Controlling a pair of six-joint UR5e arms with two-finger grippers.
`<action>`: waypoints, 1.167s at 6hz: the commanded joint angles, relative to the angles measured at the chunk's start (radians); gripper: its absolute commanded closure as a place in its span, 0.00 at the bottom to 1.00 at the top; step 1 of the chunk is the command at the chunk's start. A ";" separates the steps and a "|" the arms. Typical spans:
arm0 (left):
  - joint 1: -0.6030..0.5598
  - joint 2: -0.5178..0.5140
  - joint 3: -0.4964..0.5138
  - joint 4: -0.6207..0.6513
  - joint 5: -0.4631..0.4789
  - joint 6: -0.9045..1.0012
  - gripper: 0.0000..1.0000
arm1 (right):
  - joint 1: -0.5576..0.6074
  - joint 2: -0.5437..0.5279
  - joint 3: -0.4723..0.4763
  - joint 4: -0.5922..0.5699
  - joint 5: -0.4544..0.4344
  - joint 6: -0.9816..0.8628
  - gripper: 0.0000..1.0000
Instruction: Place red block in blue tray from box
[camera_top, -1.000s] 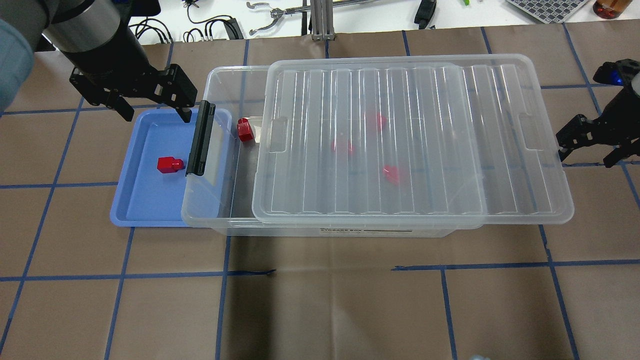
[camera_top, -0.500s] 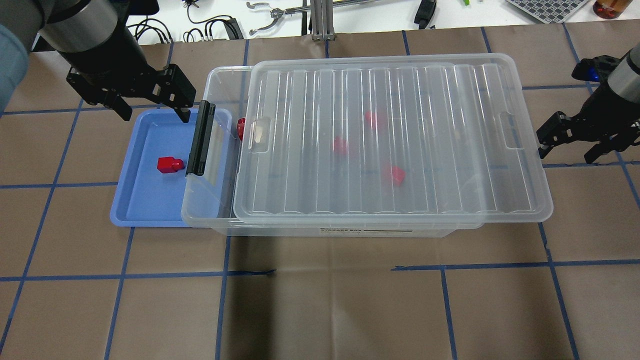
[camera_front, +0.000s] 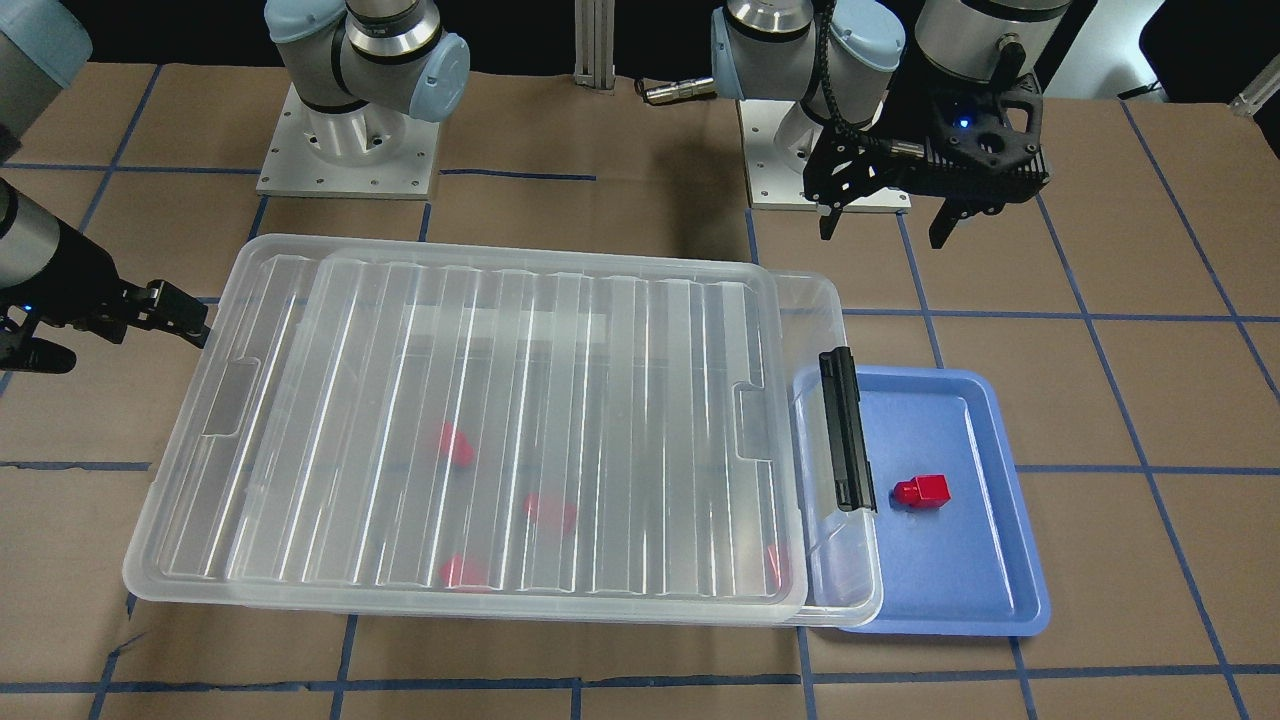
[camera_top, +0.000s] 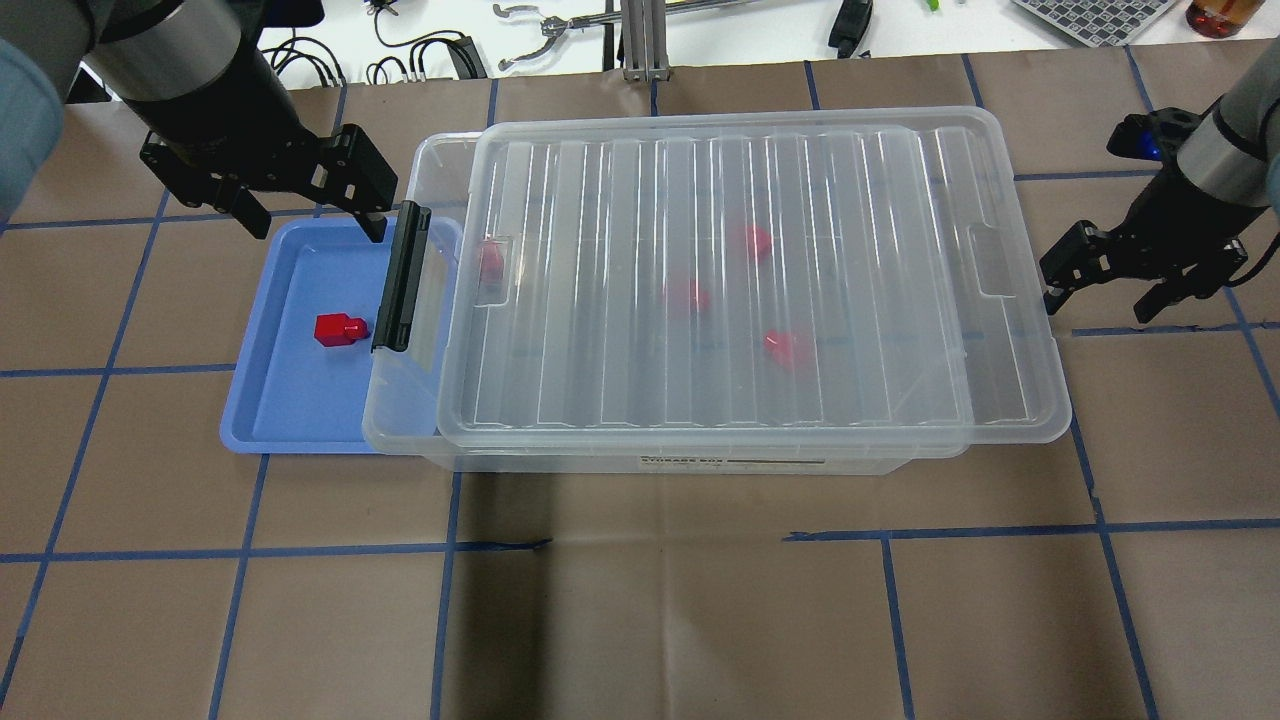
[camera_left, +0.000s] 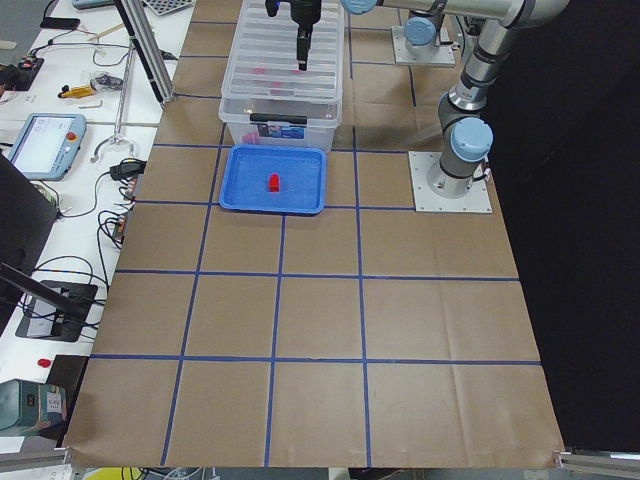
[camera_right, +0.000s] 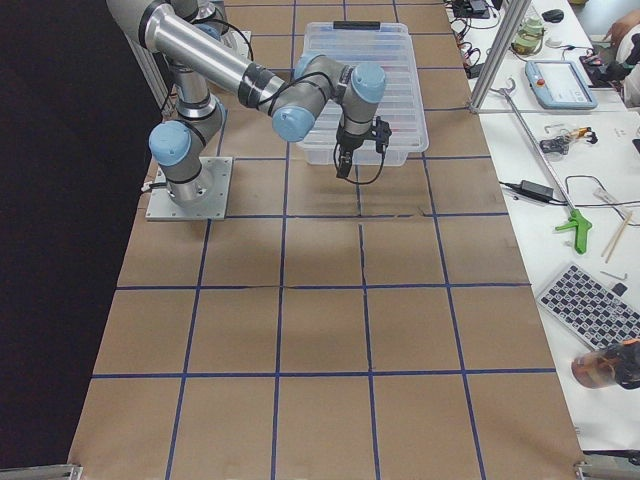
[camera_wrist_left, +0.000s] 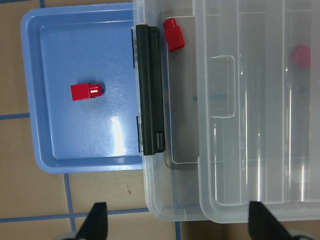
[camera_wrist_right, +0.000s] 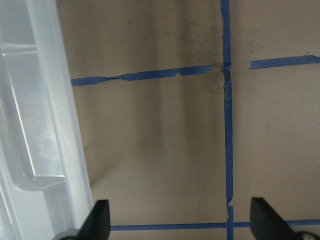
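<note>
Several red blocks blur beneath box lid.

Entry 1. Box, clear plastic: one narrow label strip on the side wall at the box's 6 o'clock in the overhead view. Dark print, the opening words seemingly "STORAGE BOX", the remainder too small to read.

No other text, number or brand is legible.
</note>
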 joint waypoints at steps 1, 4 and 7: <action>-0.002 0.000 0.001 0.000 0.000 0.000 0.02 | 0.024 0.000 0.000 0.027 0.007 0.012 0.00; -0.002 -0.004 -0.002 -0.002 0.000 0.005 0.02 | 0.074 0.000 0.000 0.037 0.047 0.035 0.00; -0.002 -0.011 0.004 -0.002 -0.003 0.006 0.02 | 0.074 -0.002 -0.033 0.035 0.030 0.035 0.00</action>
